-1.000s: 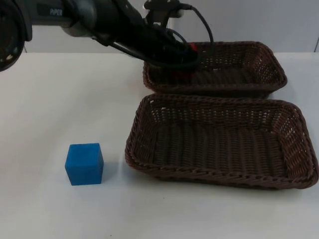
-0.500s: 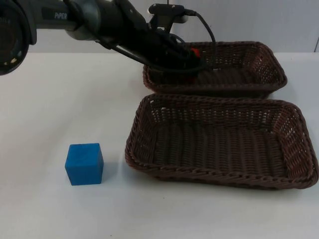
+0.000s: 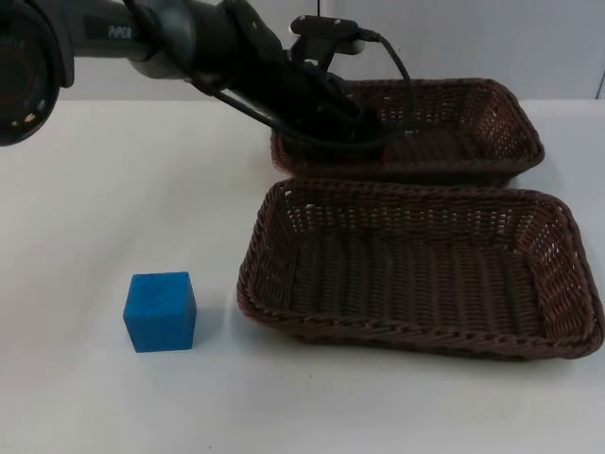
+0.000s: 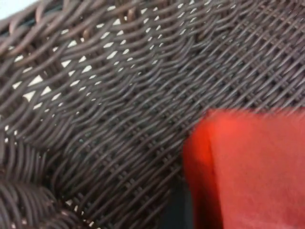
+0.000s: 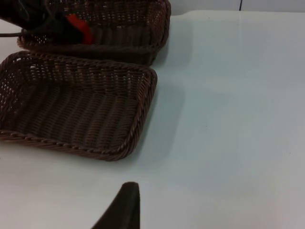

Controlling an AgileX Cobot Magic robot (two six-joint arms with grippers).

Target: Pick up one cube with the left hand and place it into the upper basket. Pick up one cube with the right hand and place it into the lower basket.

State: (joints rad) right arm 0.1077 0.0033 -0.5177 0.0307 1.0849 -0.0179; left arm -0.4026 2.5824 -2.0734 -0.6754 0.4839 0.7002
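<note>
My left gripper (image 3: 371,127) reaches down inside the upper basket (image 3: 515,109), near its left end, opening to let go of a red cube (image 4: 252,171). In the left wrist view the cube is close over the basket's woven floor (image 4: 119,119). From the right wrist view the red cube (image 5: 79,26) shows low inside the upper basket (image 5: 159,19), with the left gripper (image 5: 57,23) around it. A blue cube (image 3: 160,311) sits on the table left of the lower basket (image 3: 572,246), which holds nothing. My right gripper (image 5: 121,210) waits above the table, to the right of both baskets.
The two brown wicker baskets stand one behind the other, almost touching. The lower basket (image 5: 143,95) lies in front of the right gripper. White table (image 3: 104,189) stretches to the left of the baskets and around the blue cube.
The left gripper has carried the red cube rightward and down into the upper basket. In the top view the cube has gone out of sight behind the arm. The blue cube has not moved.
</note>
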